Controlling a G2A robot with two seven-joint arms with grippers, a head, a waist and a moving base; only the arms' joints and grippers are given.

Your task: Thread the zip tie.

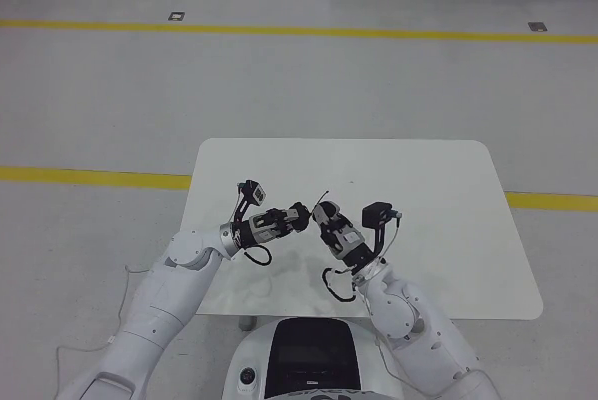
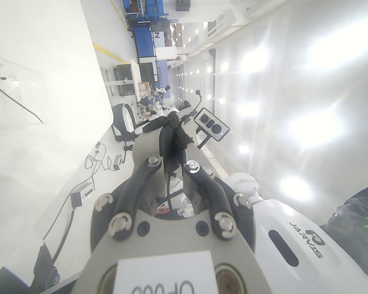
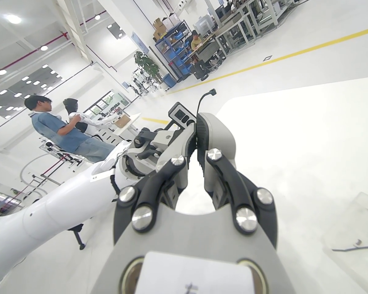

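White rounded table (image 1: 429, 200) lies under both my arms, which meet above its middle. My right gripper (image 3: 197, 130) is pressed closed on a thin black plastic zip tie (image 3: 212, 92), whose head end stands up over the fingertips. My left gripper (image 2: 171, 126) is closed too, its tip near the right one; it also pinches the zip tie.

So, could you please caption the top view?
Left end effector meets right end effector, both pinching a black zip tie, above the white table.
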